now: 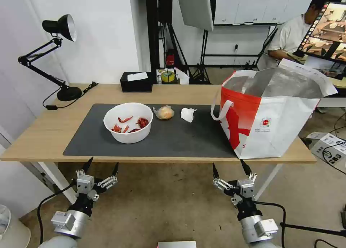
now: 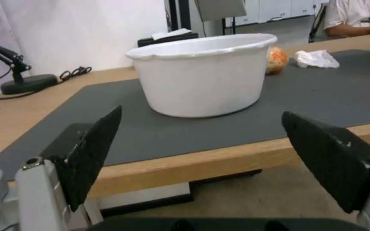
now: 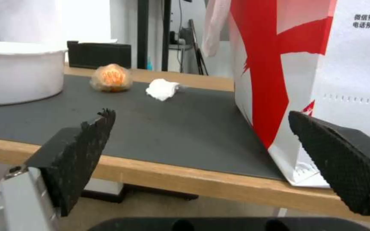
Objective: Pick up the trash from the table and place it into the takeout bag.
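A white round bowl [image 1: 128,123] [image 2: 202,73] [image 3: 18,72] with red scraps sits on the dark grey mat [image 1: 162,138] of the light-wood table [image 1: 43,132]. Right of it lie a small clear bag of yellow-orange food [image 1: 164,112] [image 2: 276,60] [image 3: 111,78] and a crumpled white tissue [image 1: 187,114] [image 2: 316,59] [image 3: 162,89]. The white-and-red takeout bag [image 1: 274,115] [image 3: 322,64] stands open at the table's right end. My left gripper [image 1: 102,164] [image 2: 200,120] hangs open below the front edge, before the bowl. My right gripper [image 1: 230,165] [image 3: 200,120] hangs open below the edge near the bag.
A black tissue box [image 1: 136,81] stands at the table's back edge, and a black desk lamp [image 1: 54,53] with its cable at the back left. Cardboard boxes [image 1: 329,147] lie on the floor to the right. Stands and a monitor fill the room behind.
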